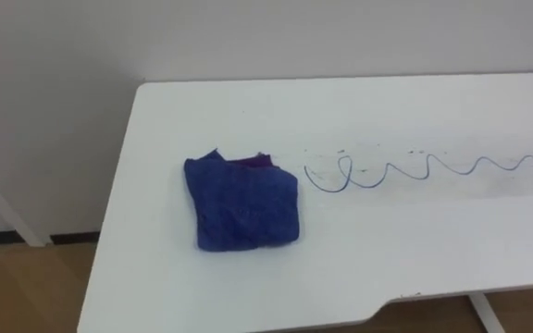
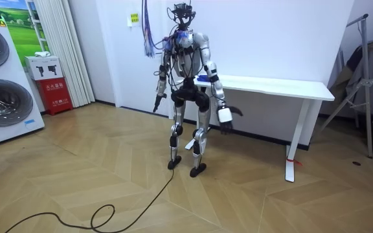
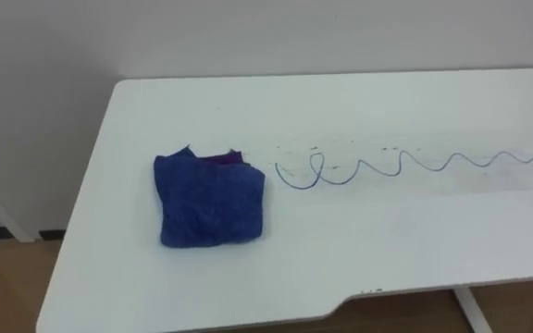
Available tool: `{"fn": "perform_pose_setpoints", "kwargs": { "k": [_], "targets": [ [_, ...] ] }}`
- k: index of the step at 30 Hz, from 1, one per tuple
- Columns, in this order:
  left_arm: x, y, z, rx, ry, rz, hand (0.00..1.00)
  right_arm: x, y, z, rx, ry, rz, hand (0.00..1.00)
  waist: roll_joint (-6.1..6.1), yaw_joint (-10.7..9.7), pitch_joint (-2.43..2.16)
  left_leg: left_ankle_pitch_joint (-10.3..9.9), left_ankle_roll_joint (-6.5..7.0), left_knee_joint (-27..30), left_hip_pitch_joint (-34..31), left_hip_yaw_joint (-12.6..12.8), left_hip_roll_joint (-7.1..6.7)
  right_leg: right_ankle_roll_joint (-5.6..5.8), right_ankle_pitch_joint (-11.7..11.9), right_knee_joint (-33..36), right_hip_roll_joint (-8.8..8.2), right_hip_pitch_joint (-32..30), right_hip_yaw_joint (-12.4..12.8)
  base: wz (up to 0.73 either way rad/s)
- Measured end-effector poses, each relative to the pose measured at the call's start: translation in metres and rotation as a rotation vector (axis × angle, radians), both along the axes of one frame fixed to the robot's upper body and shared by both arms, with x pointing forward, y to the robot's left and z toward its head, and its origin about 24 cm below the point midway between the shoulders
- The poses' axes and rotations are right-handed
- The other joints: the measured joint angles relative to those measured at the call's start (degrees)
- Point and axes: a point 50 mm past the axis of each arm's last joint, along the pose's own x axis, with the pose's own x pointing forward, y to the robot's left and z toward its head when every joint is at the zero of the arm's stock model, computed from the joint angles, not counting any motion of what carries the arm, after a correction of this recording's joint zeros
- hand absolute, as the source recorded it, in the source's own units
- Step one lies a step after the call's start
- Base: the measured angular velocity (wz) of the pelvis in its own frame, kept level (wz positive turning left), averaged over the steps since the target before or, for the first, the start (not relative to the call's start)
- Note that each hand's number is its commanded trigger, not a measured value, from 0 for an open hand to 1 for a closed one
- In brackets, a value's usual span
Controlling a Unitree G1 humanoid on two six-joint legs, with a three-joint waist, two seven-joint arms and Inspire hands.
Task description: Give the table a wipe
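A crumpled blue cloth with a bit of purple at its far edge lies near the left end of the white table. Just right of the cloth begins a blue looping pen line, which runs on toward the table's right. In the room view I stand at the left end of the table, facing it, with both arms hanging down. My right hand hangs below the tabletop's height with its fingers relaxed and holds nothing. My left hand hangs by my hip.
The table stands against a white wall, and its front edge curves inward near the middle. Washing machines and a red box stand at the room view's left. A metal stand is at its right, on wooden floor.
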Motion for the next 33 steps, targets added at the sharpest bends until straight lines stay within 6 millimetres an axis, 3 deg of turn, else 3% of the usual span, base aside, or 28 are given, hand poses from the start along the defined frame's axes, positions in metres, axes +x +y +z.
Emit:
{"fn": "perform_pose_setpoints", "kwargs": {
  "k": [2,3,5,6,8,9,11,12,14,15,17,20,26,33],
  "targets": [
    [0.005,0.005,0.003,0.029,-0.014,-0.018,0.00,0.029,-0.032,0.015,-0.164,-0.051,0.026,0.00,-0.65,-0.7,0.05,0.0,0.02,-0.2,-0.1,0.1,-0.01,0.04,0.3,0.2,0.06,-0.5,0.3,-0.10],
    [0.006,0.006,0.003,0.032,-0.018,-0.020,0.00,0.041,-0.039,0.019,-0.205,-0.075,0.044,0.00,-0.98,-0.9,-0.03,0.0,0.03,-0.2,-0.2,0.2,-0.01,0.04,0.3,0.4,0.07,-0.7,0.4,-0.20],
    [0.013,0.006,0.003,0.034,-0.035,-0.038,0.00,0.095,-0.056,0.038,-0.352,-0.203,0.136,0.00,-1.41,-1.1,0.17,0.0,0.04,-0.2,-0.6,1.4,0.11,-0.02,0.6,1.0,0.27,-1.9,1.2,-0.23],
    [0.014,0.005,0.002,0.031,-0.035,-0.051,0.00,0.108,-0.060,0.045,-0.395,-0.233,0.170,0.00,-1.54,-1.0,0.15,0.0,0.05,-0.2,-0.9,1.5,0.11,-0.03,0.7,1.1,0.29,-2.3,1.2,-0.16],
    [0.025,0.001,0.001,0.019,-0.057,-0.095,0.00,0.160,-0.068,0.077,-0.566,-0.361,0.292,0.00,-1.84,-0.7,0.09,0.0,0.07,-0.2,-1.7,1.7,0.11,0.01,1.2,1.1,0.41,-3.4,1.6,-0.11],
    [0.027,0.000,0.000,0.013,-0.060,-0.110,0.00,0.173,-0.068,0.087,-0.615,-0.393,0.333,0.00,-1.85,-0.6,0.14,0.0,0.07,-0.1,-2.0,1.9,0.14,0.03,1.3,1.0,0.46,-3.6,1.8,-0.11],
    [0.032,-0.003,0.000,0.004,-0.074,-0.151,0.00,0.211,-0.065,0.129,-0.828,-0.494,0.494,0.00,-1.44,0.1,-0.31,0.0,0.09,0.0,-2.6,2.2,0.19,0.01,1.4,1.2,0.50,-4.4,1.9,-0.06],
    [0.034,-0.004,-0.001,0.002,-0.077,-0.160,0.00,0.219,-0.062,0.141,-0.889,-0.522,0.534,0.00,-1.40,0.5,-0.19,0.0,0.10,0.1,-2.7,2.2,0.21,-0.02,1.5,1.2,0.51,-4.5,1.9,0.00],
    [0.035,-0.010,-0.003,-0.018,-0.067,-0.199,0.00,0.247,-0.041,0.179,-1.064,-0.642,0.685,0.00,-0.89,0.8,-0.05,0.0,0.09,0.1,-2.8,2.1,0.22,-0.05,1.5,0.9,0.54,-4.5,1.9,0.00],
    [0.036,-0.012,-0.004,-0.025,-0.067,-0.212,0.00,0.253,-0.033,0.187,-1.099,-0.670,0.728,0.00,-1.04,1.1,-0.16,0.0,0.09,0.1,-2.8,2.1,0.22,-0.04,1.5,0.9,0.53,-4.5,1.9,0.00],
    [0.041,-0.018,-0.006,-0.041,-0.074,-0.242,0.00,0.270,-0.005,0.212,-1.223,-0.749,0.890,0.00,-0.51,2.5,0.16,0.0,0.09,0.1,-2.6,1.6,0.24,-0.05,1.5,0.9,0.60,-4.4,1.8,-0.05],
    [0.053,-0.022,-0.006,-0.040,-0.110,-0.287,0.00,0.288,0.031,0.229,-1.294,-0.868,1.049,0.00,-0.23,4.3,0.32,0.0,0.09,0.1,-2.8,0.7,0.29,-0.05,1.5,0.9,0.58,-4.4,1.2,0.02],
    [0.063,-0.028,-0.007,-0.050,-0.136,-0.355,0.00,0.315,0.092,0.248,-1.356,-0.992,1.349,0.00,-0.45,8.1,0.41,0.0,0.09,0.0,-3.1,-0.9,0.36,-0.05,1.5,0.8,0.63,-4.0,0.0,0.08],
    [0.070,-0.030,-0.006,-0.052,-0.147,-0.422,0.00,0.317,0.144,0.246,-1.371,-1.040,1.672,0.00,-1.27,11.5,0.44,0.0,0.09,0.0,-4.2,-2.2,0.23,-0.05,1.5,-0.2,0.25,-4.2,-2.5,0.15]
  ]
}}
